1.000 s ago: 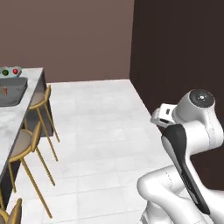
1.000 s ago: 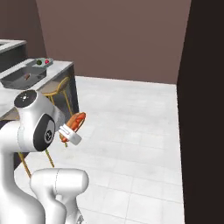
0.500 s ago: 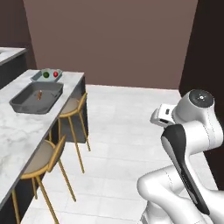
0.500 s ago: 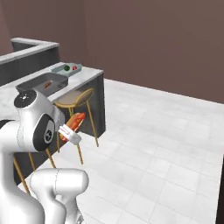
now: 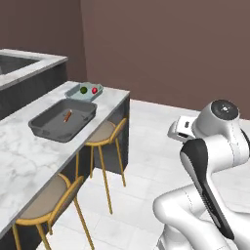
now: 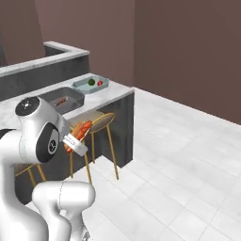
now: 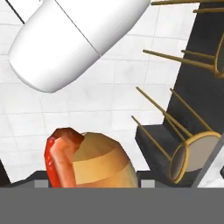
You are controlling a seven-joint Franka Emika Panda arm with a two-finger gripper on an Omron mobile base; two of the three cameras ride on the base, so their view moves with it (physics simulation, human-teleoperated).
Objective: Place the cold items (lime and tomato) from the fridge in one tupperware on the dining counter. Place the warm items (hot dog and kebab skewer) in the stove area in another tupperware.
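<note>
gripper (image 6: 79,133): closed partway on red sausage in tan bun hot dog (image 7: 87,161), held off the white marble dining counter (image 5: 29,146) | dark grey tupperware (image 5: 63,118) on counter, thin brown kebab skewer (image 5: 67,115) inside | pale teal tupperware (image 5: 85,90) beyond it, green lime (image 5: 83,90) and red tomato (image 5: 94,90) inside

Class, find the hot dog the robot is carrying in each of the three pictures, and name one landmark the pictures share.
Left base view: hidden behind the arm.
Right base view: hot dog at left centre, held in the claw beside the white arm.
Hand view: hot dog at bottom centre.
Shared landmark: the gold stool by the counter.
</note>
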